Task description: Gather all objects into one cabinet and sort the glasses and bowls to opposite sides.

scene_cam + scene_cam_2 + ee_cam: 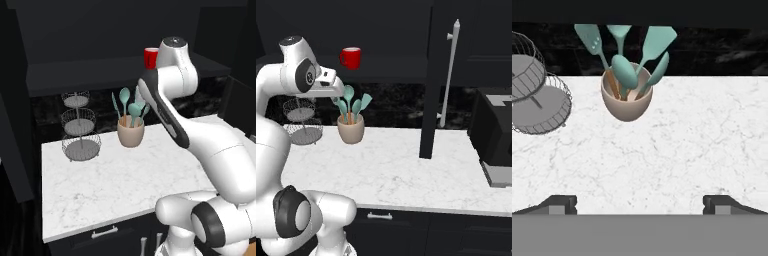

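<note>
One red mug (350, 57) on cabinet shelf (386, 65). One beige crock (626, 95) holding five teal utensils (625, 70). One three-tier wire basket (80, 125). Gripper (640, 204) empty, fingers spread wide.

White marble countertop (125, 185) above black base cabinets with a silver drawer pull (379, 216); glossy black stone backsplash (401, 107); three-tier wire basket stand (79, 125); beige utensil crock (627, 97) holding teal spatulas and spoons; dark countertop appliance (496, 137) at right.
</note>
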